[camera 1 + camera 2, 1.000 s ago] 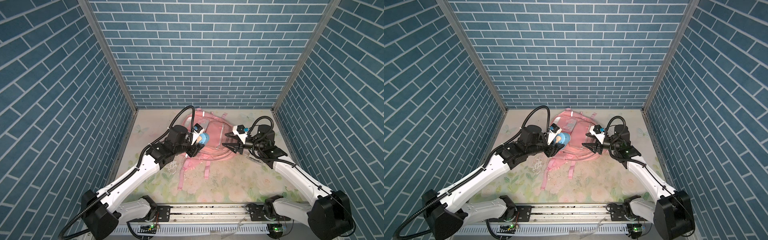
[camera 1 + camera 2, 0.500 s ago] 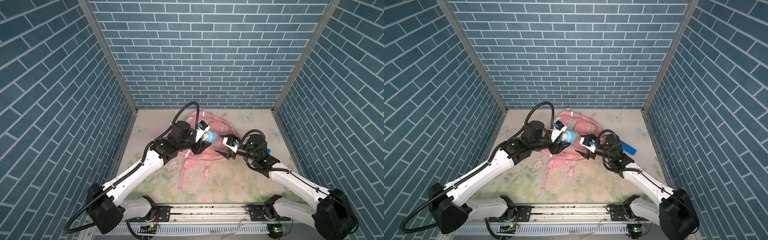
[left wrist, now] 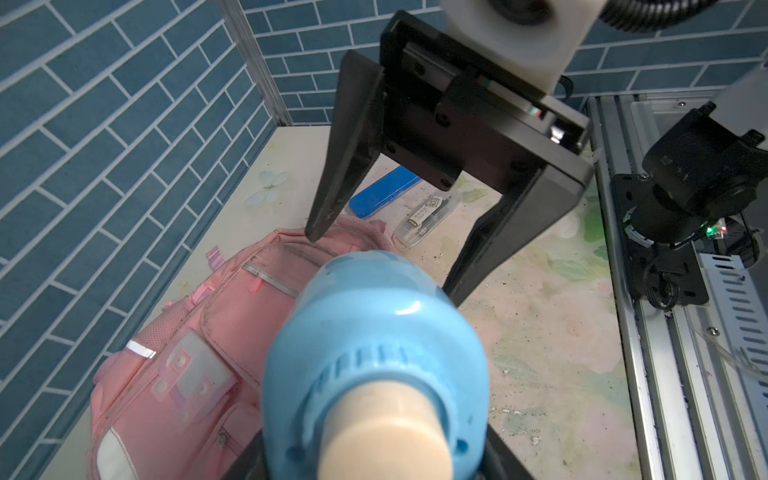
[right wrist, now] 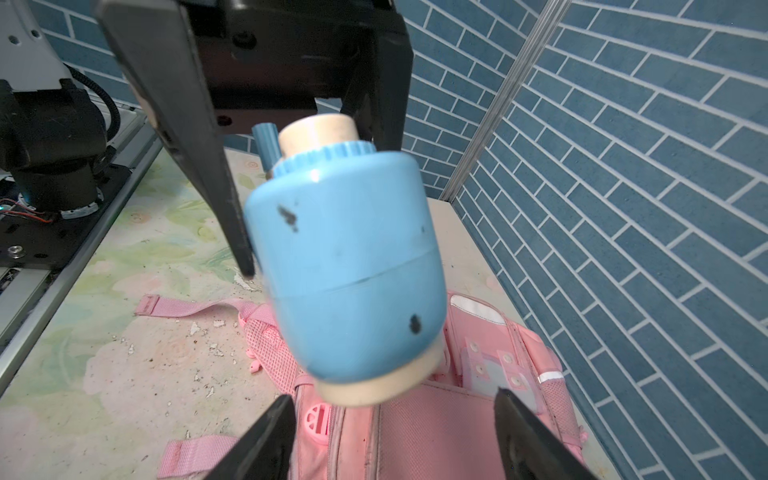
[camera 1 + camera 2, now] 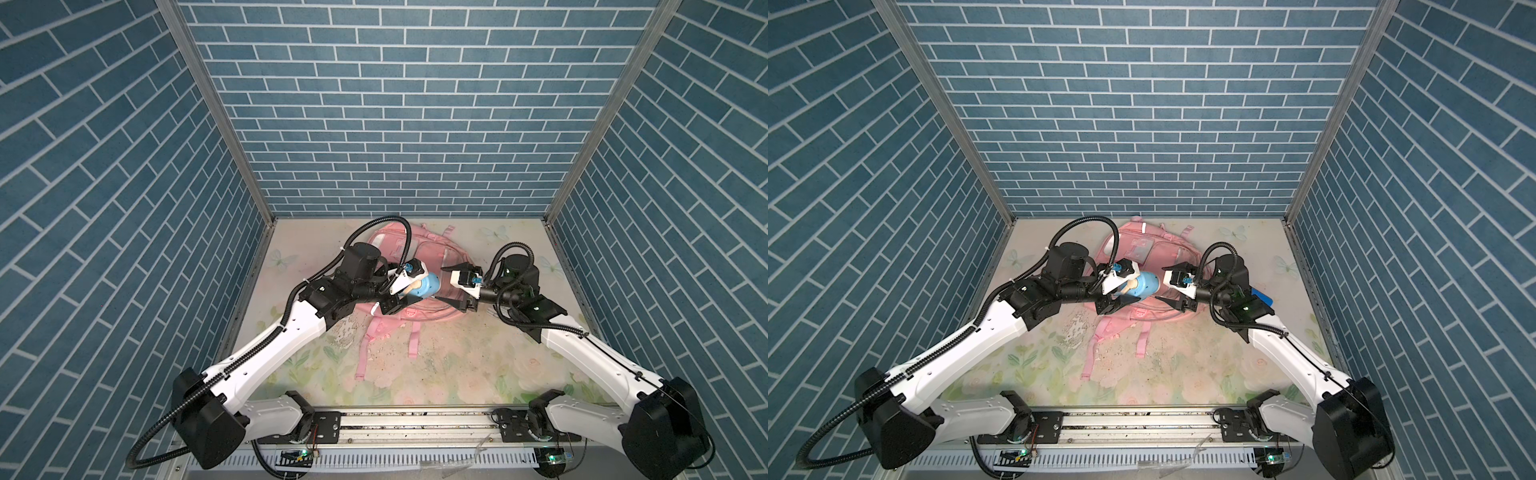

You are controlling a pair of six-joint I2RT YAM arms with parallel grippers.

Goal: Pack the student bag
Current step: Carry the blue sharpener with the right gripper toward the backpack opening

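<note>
Here the left gripper (image 5: 417,287) is clamped around a blue bottle (image 4: 345,266) above the pink student bag (image 5: 432,249), which lies flat on the table (image 5: 457,353). The right gripper (image 5: 438,284) faces the bottle, jaws wide apart, gripping nothing.

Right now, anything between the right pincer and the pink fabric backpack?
The light blue plastic bottle with cream ends, gripped by the left pincer, hangs before the right pincer, above the pink fabric backpack; below that pincer nothing visible covers the fabric.

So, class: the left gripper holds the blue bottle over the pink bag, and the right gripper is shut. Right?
No: the right gripper is open, jaws spread wide, as the left wrist view shows. The left gripper does hold the blue bottle over the pink bag.
</note>
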